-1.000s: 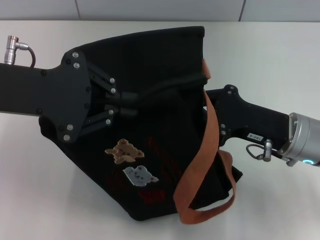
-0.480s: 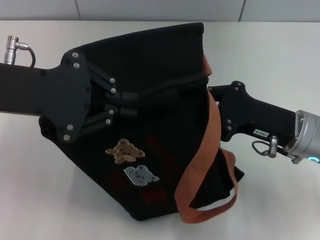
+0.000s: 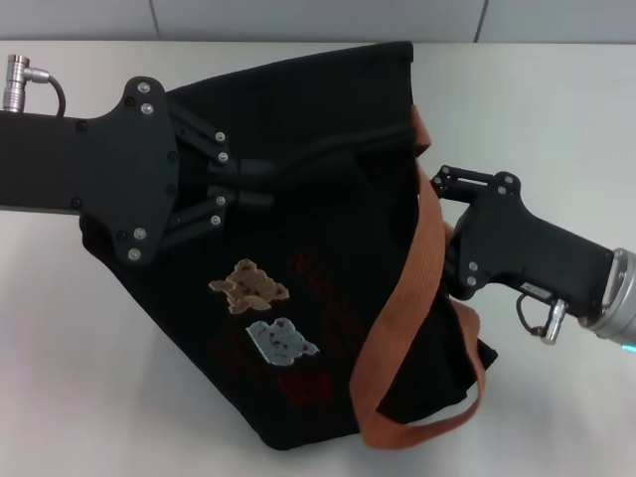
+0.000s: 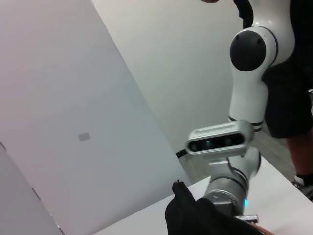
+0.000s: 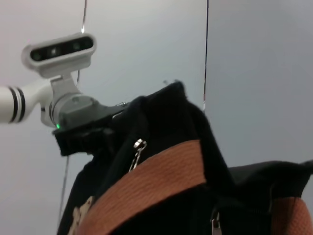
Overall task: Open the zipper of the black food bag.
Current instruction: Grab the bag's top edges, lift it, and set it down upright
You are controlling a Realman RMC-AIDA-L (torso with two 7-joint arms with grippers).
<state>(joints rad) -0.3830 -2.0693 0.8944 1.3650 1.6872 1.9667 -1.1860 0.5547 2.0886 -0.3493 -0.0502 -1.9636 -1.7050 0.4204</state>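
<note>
The black food bag [image 3: 328, 248] lies on the white table, its bear patch [image 3: 248, 286] and pale grey patch [image 3: 280, 343] facing up. My left gripper [image 3: 266, 186] comes in from the left, its fingers pinched together on a raised fold of the bag's top. Coming from the right, my right gripper [image 3: 449, 224] presses against the bag's side behind an orange-brown handle [image 3: 412, 288], which hides its tips. In the right wrist view a slim silver pull tab of the zipper [image 5: 138, 149] hangs on the bag's [image 5: 166, 117] upper edge, above the handle [image 5: 156, 181].
The white table [image 3: 79, 378] extends around the bag to a pale wall at the back. A loop of handle [image 3: 417, 432] trails toward the table's near edge. The left wrist view shows the right arm's wrist camera [image 4: 220, 139] and a black corner of the bag [image 4: 195, 220].
My right gripper has moved right and toward the table's near edge, and the bag's right side and handle shifted with it. The left gripper rose slightly toward the far side, still pinching the fold.
</note>
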